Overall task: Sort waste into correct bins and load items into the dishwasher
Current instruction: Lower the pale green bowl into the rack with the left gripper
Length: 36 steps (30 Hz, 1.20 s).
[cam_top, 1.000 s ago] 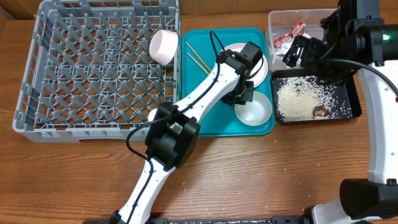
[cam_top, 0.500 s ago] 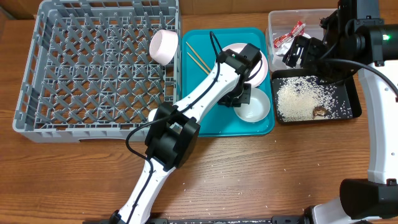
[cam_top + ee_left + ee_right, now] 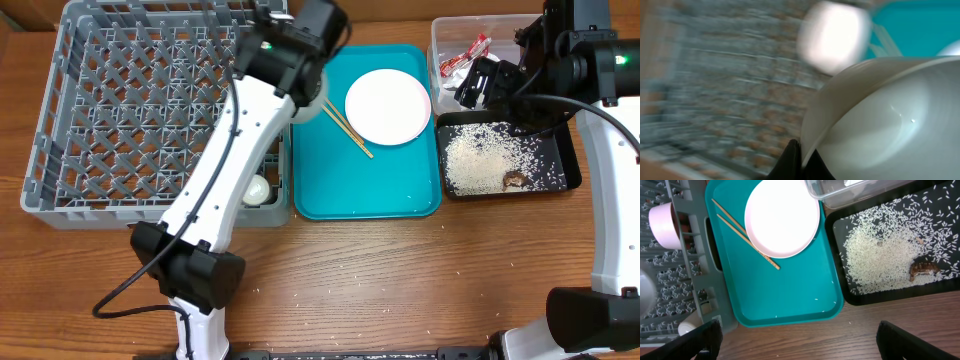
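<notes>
Over the brown wooden table [image 3: 420,280], a round white bowl [image 3: 880,120] is pinched at its rim by the left gripper [image 3: 800,156] above the grey pegged plastic rack [image 3: 100,212]. The right gripper [image 3: 800,340] is spread. Loading seems in hand, and lowering between pegs is needed next.

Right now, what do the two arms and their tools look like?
Both the left arm and the right arm have white links and black joints, each with a black cable and a small green light. The right tool has black fingers.
</notes>
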### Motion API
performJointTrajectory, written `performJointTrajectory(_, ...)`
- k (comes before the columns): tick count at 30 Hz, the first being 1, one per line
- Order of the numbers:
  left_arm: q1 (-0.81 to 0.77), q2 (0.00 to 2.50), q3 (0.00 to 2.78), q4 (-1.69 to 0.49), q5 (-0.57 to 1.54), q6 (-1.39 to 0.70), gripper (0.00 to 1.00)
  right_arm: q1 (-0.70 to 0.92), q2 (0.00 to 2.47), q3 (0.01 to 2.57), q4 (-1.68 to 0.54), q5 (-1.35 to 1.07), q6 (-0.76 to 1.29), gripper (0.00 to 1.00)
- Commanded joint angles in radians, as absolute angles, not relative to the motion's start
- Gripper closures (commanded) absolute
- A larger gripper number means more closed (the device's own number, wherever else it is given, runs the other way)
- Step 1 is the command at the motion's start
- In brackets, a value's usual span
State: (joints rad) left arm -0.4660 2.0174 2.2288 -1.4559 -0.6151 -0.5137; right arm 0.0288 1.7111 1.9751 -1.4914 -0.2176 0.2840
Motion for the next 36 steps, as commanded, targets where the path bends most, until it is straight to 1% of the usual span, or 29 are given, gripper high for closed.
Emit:
performJointTrajectory(1,-0.446,2.057,2.172,-1.464,-0.963,-0.533,0.96,0.033,1.702,1.97,-1.487,-0.21,0.28,0.0)
performJointTrajectory(4,-0.438,2.057,2.099,-1.452,-1.077,-0.593,0.96,0.033,1.702,1.97,-1.487,-0.21,0.28,0.0)
performJointTrajectory(8,-0.444,2.057,2.0,-1.448,-1.169,-0.635,0.96,0.033,1.702,1.97,-1.487,-0.21,0.28,0.0)
performJointTrajectory(13,-0.467,2.057,1.863,-1.474,-1.327,-0.81,0.96,0.033,1.702,1.97,-1.487,-0.21,0.28,0.0)
performJointTrajectory(17,-0.472,2.057,1.79,-1.451,-1.352,-0.874,0.96,0.033,1.702,1.97,-1.487,-0.21,0.28,0.0)
performJointTrajectory(24,-0.472,2.057,1.731,-1.38,-1.363,-0.879,0.96,0.033,1.702,1.97,-1.487,-0.21,0.28,0.0)
performJointTrajectory(31,-0.472,2.057,1.707,-1.319,-1.439,-0.875,0.96,0.033,1.702,1.97,-1.487,-0.21,0.28,0.0)
performJointTrajectory(36,-0.472,2.057,1.679,-1.253,-1.44,-0.836,0.96,0.033,1.702,1.97,-1.487,-0.21,0.28,0.0)
